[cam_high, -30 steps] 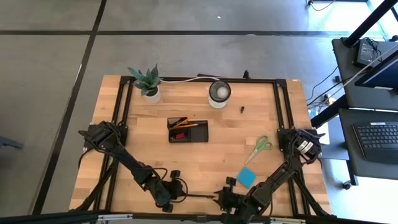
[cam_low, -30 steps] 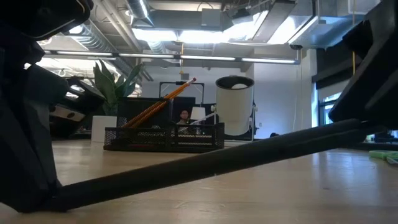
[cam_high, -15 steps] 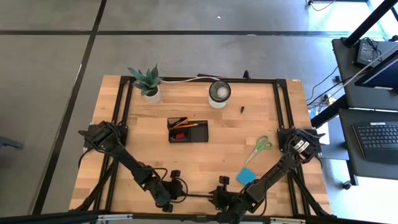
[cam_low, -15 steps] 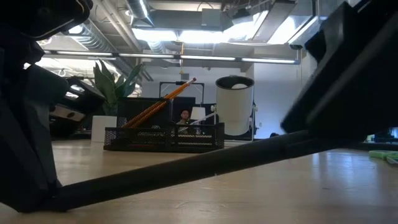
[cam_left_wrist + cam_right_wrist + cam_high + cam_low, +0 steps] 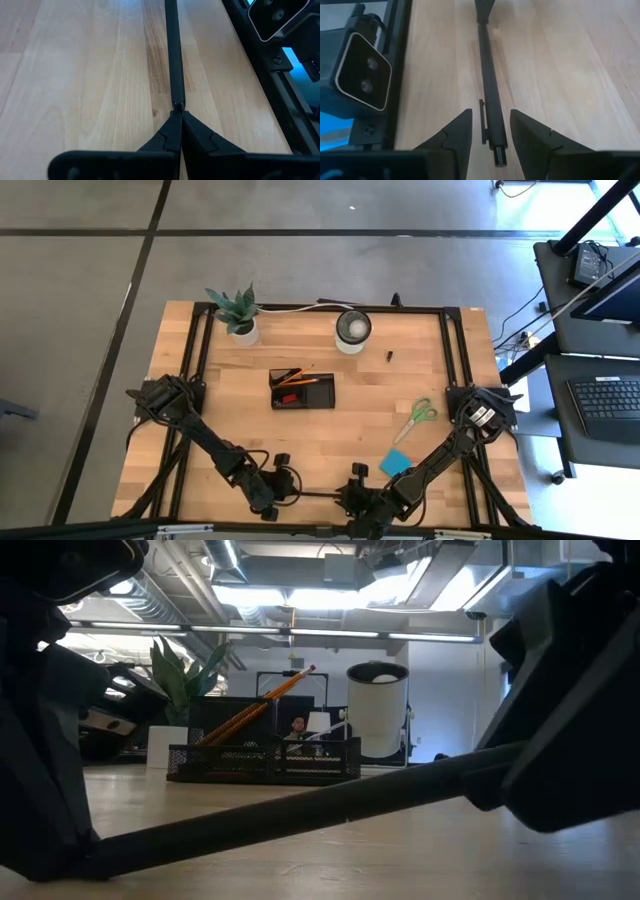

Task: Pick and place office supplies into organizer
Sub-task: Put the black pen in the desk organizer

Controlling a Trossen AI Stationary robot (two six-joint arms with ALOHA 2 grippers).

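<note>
A black pen (image 5: 320,496) stretches along the table's near edge between my two grippers. My left gripper (image 5: 176,111) is shut on its left end. My right gripper (image 5: 490,112) is open at the pen's right end (image 5: 499,156), one finger on each side with a gap showing, touching nothing. The black organizer (image 5: 302,390) sits mid-table with orange pencils (image 5: 293,376) leaning on its wall and a red eraser (image 5: 288,397) inside. Green-handled scissors (image 5: 415,418), a blue sticky-note pad (image 5: 396,464) and a tiny black clip (image 5: 389,356) lie loose on the right half. My left gripper pinches the pen's left end (image 5: 176,102) between its two shut fingertips. The fingers slant down from the table's left side, in line with the pen. The pen (image 5: 300,808) points away toward the right gripper, low over the wood; whether it rests there I cannot tell.
A potted plant (image 5: 237,312) and a round white-rimmed cup (image 5: 353,330) stand near the far edge. A black frame rail and the low camera's housing (image 5: 362,70) run along the near edge beside the pen. Bare wood lies between the organizer and the near edge.
My right gripper has moved toward the table's left along the near edge and come down over the pen's right end, so its fingers now straddle it. The left gripper and the pen have stayed where they were.
</note>
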